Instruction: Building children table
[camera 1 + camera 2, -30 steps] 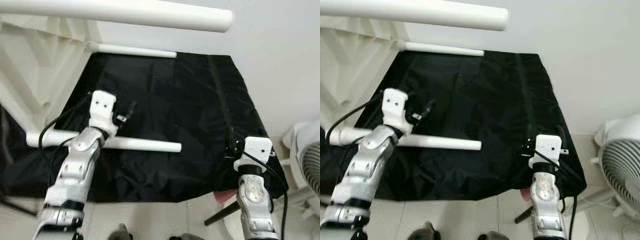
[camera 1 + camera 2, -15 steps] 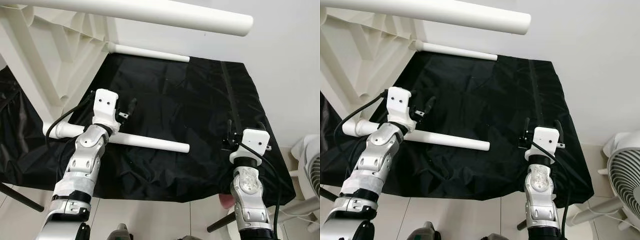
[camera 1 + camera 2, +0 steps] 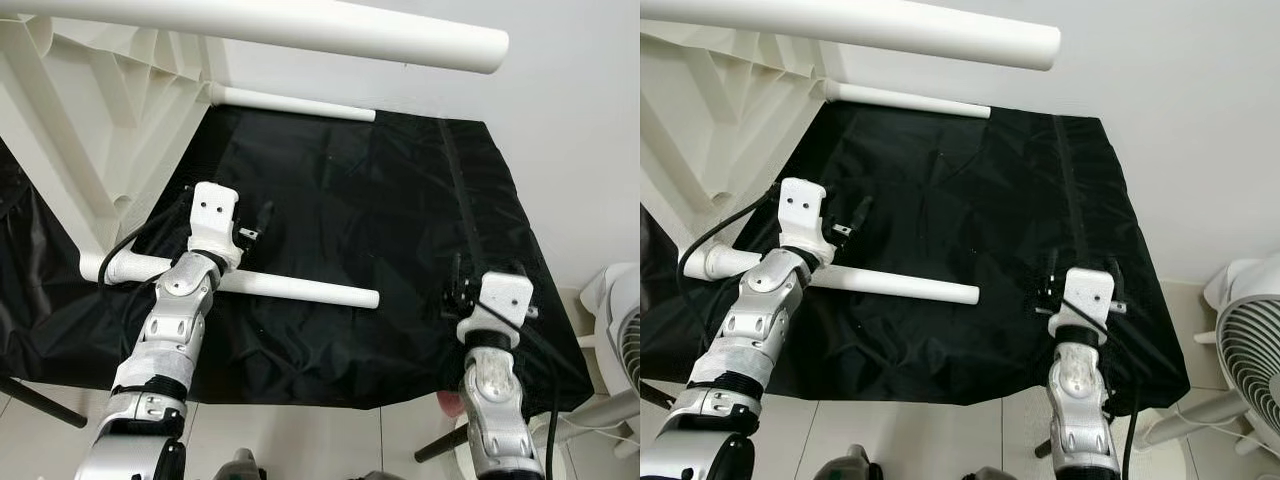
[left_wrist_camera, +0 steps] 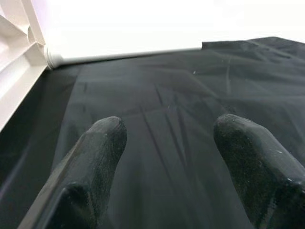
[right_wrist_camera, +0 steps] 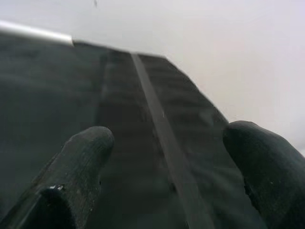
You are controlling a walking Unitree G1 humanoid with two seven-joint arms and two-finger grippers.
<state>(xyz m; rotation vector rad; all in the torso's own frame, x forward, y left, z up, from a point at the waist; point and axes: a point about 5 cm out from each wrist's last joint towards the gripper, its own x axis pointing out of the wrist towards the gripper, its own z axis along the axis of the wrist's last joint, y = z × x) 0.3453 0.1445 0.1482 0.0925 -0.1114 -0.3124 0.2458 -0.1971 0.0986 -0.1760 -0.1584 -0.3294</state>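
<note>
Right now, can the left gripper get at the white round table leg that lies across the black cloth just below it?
Probably yes. The left gripper hovers open right over the white round table leg, and only bare black cloth lies between its fingers. Nothing blocks it; it would need to tip down.

White table legs (image 3: 300,291), black cloth (image 3: 370,200), silver arms, black fingers (image 4: 97,157), white fan (image 3: 1250,350)

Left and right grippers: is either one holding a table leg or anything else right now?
No. The left gripper and right gripper are both open and empty, over the black cloth; the nearest white leg lies ungripped.
</note>
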